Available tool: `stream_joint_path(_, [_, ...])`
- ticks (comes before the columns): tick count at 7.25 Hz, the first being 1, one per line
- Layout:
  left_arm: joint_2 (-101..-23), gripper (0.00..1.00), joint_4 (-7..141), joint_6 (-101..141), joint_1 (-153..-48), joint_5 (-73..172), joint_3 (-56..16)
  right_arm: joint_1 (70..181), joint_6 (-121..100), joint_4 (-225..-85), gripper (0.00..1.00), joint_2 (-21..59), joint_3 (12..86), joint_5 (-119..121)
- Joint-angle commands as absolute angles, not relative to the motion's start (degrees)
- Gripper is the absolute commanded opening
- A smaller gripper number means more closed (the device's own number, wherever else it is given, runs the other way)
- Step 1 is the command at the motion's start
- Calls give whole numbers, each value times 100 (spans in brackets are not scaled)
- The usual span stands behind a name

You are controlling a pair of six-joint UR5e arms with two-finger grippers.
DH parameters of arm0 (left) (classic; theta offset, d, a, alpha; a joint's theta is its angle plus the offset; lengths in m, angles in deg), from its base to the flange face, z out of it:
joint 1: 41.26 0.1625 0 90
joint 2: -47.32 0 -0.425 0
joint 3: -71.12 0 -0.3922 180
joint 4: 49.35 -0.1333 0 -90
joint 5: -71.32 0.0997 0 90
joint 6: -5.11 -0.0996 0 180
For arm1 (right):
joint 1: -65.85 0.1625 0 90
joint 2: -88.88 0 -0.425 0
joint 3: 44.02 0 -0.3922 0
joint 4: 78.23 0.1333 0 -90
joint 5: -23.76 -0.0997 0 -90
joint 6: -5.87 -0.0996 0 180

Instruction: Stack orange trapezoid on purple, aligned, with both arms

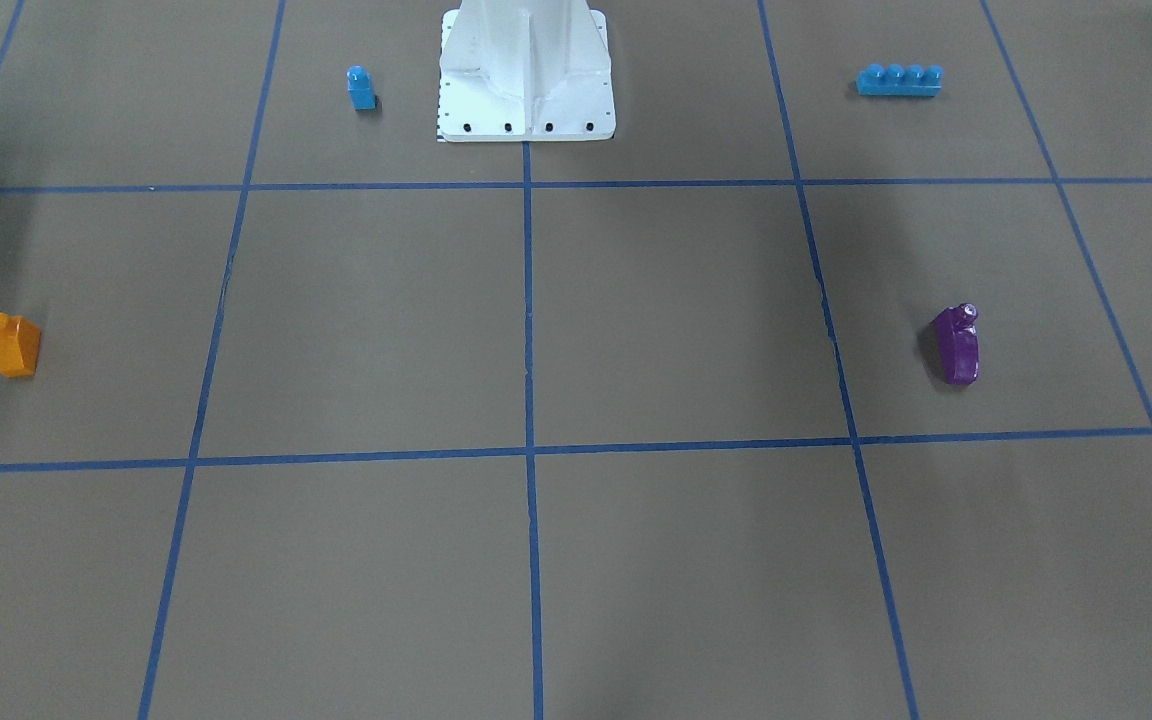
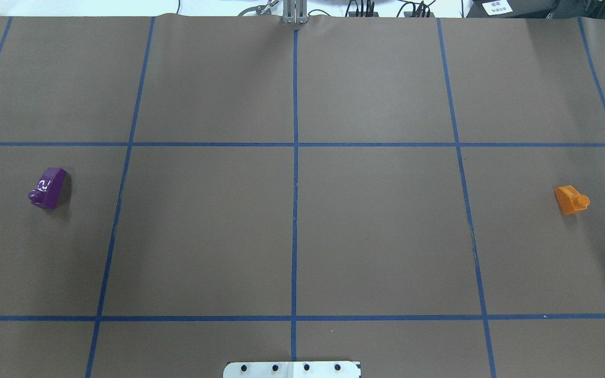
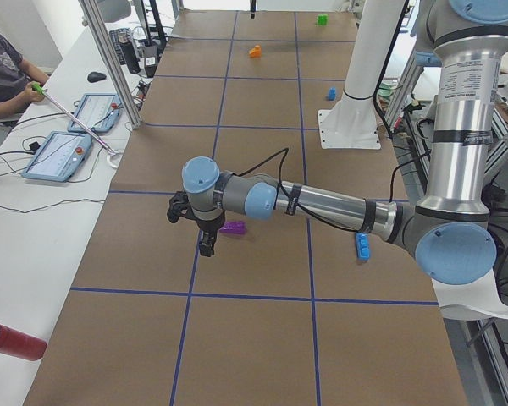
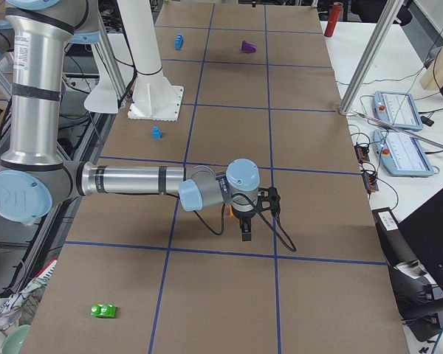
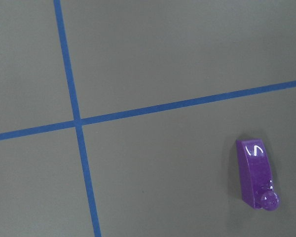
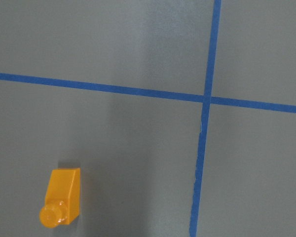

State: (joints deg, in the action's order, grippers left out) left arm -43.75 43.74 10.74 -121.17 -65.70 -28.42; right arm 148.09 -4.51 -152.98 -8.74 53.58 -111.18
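The orange trapezoid (image 1: 13,345) stands alone on the brown table, stud up; it also shows in the overhead view (image 2: 571,200) and the right wrist view (image 6: 61,197). The purple block (image 1: 958,345) lies far from it on the other side, and shows in the overhead view (image 2: 49,188) and the left wrist view (image 5: 256,173). My left gripper (image 3: 205,248) hangs above the table just beyond the purple block (image 3: 233,227), not touching it. My right gripper (image 4: 244,232) hangs beside the orange block, which its wrist mostly hides there. I cannot tell whether either gripper is open or shut.
The white pedestal (image 1: 526,80) stands at the table's robot side. A small blue single-stud block (image 1: 361,88) and a long blue four-stud brick (image 1: 899,80) flank it. A green block (image 4: 103,310) lies at the right end, a red cylinder (image 3: 13,341) at the left end.
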Motion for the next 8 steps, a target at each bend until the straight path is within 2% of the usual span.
stream_joint_path(1, [-4399,100,4635,1650,-11756,-6570,-2855,14759,-441,-15294,100,-859,5328,-11133])
stream_joint_path(3, [-4443,100,5353,2974,-10994,-6204,-2820,14637,-441,-15294,100,-833,5328,-11133])
stream_joint_path(5, [-4469,100,5567,3288,-10289,-5437,-2777,14522,-441,-15294,100,-833,5328,-11133])
stream_joint_path(8, [-4672,100,5559,3945,-9945,-5524,-2539,14417,-450,-15294,100,-833,5328,-11141])
